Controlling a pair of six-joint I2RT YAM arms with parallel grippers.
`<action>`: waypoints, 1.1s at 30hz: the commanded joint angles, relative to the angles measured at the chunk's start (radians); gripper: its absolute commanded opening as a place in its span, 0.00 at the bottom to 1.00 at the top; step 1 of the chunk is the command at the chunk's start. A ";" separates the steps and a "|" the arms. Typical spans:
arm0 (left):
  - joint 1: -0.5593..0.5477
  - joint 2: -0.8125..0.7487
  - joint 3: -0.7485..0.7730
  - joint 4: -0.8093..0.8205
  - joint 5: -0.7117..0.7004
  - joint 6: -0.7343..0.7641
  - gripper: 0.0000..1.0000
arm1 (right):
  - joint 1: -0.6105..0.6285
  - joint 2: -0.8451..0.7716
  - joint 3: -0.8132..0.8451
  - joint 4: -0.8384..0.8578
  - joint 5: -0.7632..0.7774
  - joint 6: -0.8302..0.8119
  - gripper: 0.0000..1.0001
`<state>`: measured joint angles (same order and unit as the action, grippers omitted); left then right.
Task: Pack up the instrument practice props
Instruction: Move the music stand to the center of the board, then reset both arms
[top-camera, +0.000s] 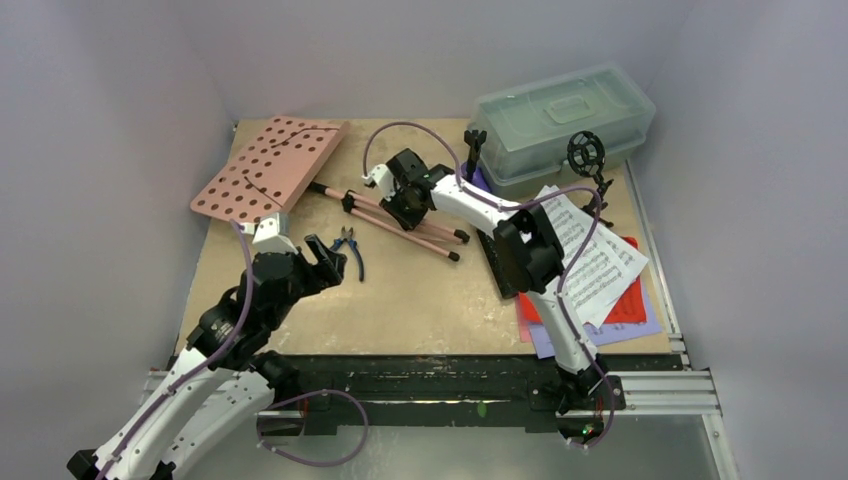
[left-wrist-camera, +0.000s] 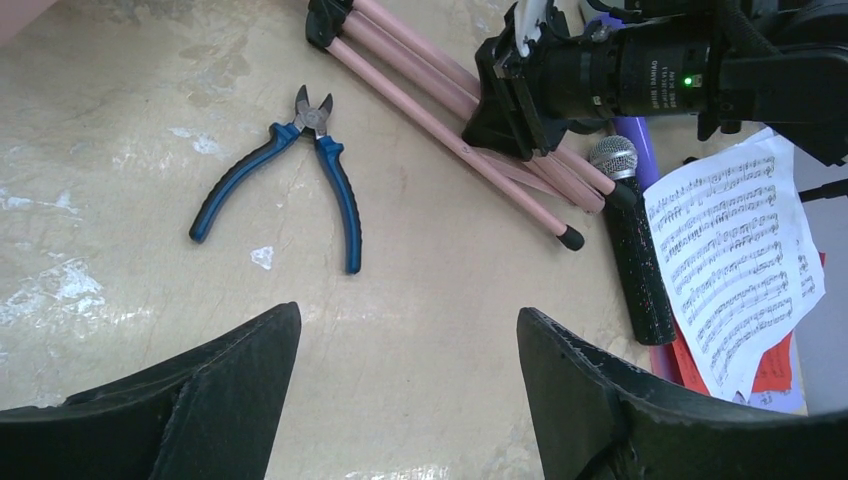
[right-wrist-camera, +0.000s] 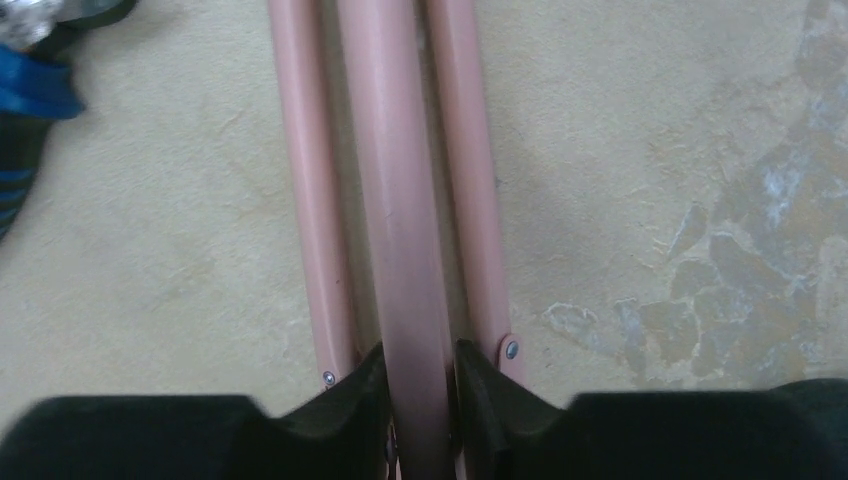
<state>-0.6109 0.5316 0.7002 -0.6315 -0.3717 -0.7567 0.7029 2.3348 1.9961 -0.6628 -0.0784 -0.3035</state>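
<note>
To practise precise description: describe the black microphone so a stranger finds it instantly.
Find the music sheets at the table's right. Along their left edge lies the black microphone. Its silver mesh head sets it apart from the purple mic nearby.

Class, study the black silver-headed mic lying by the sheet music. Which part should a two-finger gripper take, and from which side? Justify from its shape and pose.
Probably best: grip the black silver-headed mic mid-handle, coming straight down and closing across its width. It lies flat on the table; the handle is straight and slim, while its round head crowds the pink tripod.
</note>
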 joint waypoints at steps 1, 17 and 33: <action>-0.002 -0.009 0.063 -0.015 0.010 0.004 0.80 | -0.021 -0.025 0.060 0.188 0.085 0.108 0.37; -0.003 -0.016 0.207 0.115 0.143 0.130 1.00 | -0.051 -0.794 -0.366 0.157 -0.379 -0.046 0.99; -0.002 0.121 0.383 0.209 0.198 0.279 1.00 | -0.585 -1.514 -0.661 0.141 -0.390 0.166 0.99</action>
<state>-0.6109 0.6502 1.0195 -0.4873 -0.2001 -0.5297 0.1871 0.8925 1.3403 -0.5045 -0.5434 -0.1928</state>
